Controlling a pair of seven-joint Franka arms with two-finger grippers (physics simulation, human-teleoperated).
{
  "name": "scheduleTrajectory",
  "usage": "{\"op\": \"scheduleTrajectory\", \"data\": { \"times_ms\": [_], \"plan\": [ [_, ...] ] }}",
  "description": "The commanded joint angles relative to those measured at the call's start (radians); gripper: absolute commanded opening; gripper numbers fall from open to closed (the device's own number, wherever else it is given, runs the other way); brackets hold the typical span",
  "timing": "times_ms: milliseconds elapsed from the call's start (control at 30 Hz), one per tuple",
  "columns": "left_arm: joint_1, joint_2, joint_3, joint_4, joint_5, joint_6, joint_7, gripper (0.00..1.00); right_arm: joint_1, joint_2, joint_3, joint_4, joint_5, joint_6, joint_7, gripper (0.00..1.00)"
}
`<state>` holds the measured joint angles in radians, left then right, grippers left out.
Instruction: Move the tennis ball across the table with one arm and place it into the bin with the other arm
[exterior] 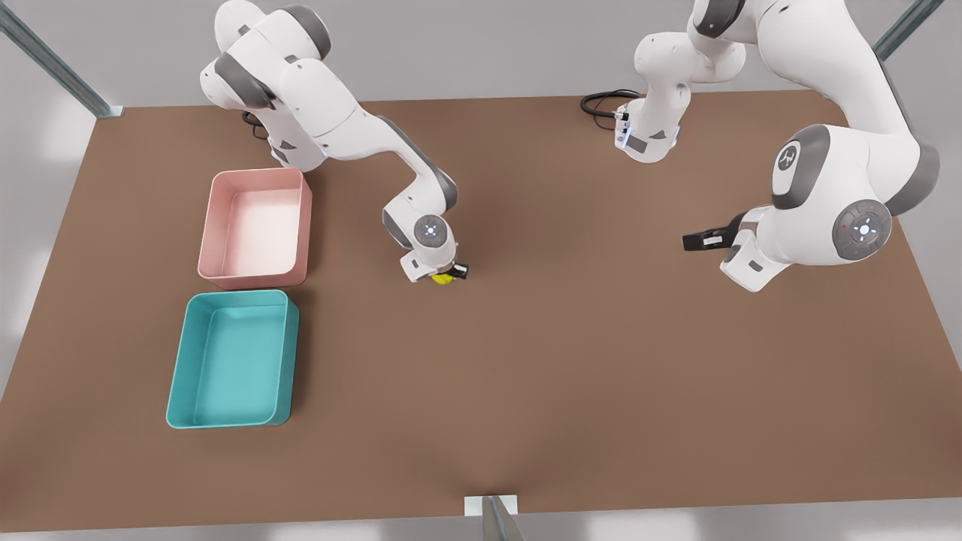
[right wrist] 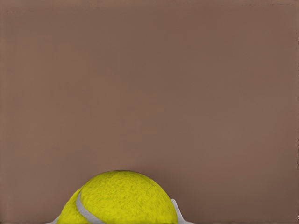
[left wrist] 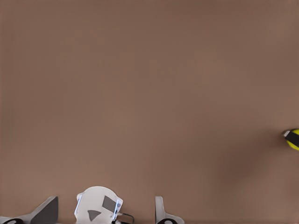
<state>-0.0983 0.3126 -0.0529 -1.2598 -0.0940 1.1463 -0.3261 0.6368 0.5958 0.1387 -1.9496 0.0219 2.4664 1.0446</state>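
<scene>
Listing items on brown tabletop (exterior: pixel 526 361):

1. Tennis ball (exterior: pixel 442 279): yellow-green, white seam, near tabletop centre in front view, well apart from both trays. Sits between fingers of right pincer (exterior: pixel 449 275); right wrist view shows ball (right wrist: pixel 122 198) close up with pale finger pads (right wrist: pixel 176 211) on both sides. Pincer closed on ball. Cannot tell whether ball touches tabletop or is just above it.

2. Right arm: comes from the back at front view's left, reaches down twd centre, wrist over ball.

3. Left pincer (exterior: pixel 695 240): at front view's right, above tabletop, well apart from ball, dark fingers pointing twd front view's left. Holds nothing; finger gap cannot be told. Left wrist view has ball (left wrist: pixel 294 139) far off with a dark finger across it. Arm waits.

4. Bin (exterior: pixel 186 361): teal tray, front-left of tabletop in front view, nothing inside.

5. Pink tray (exterior: pixel 212 225): just behind bin, small gap between them, nothing inside.

6. Black cable (exterior: pixel 601 101): looped by left arm base, at back of tabletop.
</scene>
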Motion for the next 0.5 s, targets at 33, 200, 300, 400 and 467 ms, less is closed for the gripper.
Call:
{"op": "scheduleTrajectory", "data": {
  "times_ms": [33,200,300,400,467],
  "plan": [
    [-0.001,-0.001,0.001,0.0,0.0,-0.002,-0.024,1.0,-0.025,-0.033,0.001,0.005,-0.002,-0.012,0.051,0.64],
    [-0.001,-0.001,-0.001,0.0,0.0,-0.002,-0.024,1.0,-0.201,-0.135,0.001,0.058,0.0,-0.233,-0.306,0.64],
    [-0.003,-0.001,-0.001,0.0,0.0,-0.002,-0.024,1.0,-0.396,-0.151,-0.086,0.112,-0.002,-0.408,-0.756,0.64],
    [-0.003,-0.001,-0.001,0.0,-0.001,-0.003,-0.025,1.0,-0.439,-0.106,-0.266,0.236,-0.002,-0.472,-1.129,0.64],
    [-0.003,-0.001,-0.001,0.0,-0.001,-0.003,-0.025,1.0,-0.442,-0.091,-0.35,0.256,0.0,-0.472,-1.275,0.64]
  ]
}}
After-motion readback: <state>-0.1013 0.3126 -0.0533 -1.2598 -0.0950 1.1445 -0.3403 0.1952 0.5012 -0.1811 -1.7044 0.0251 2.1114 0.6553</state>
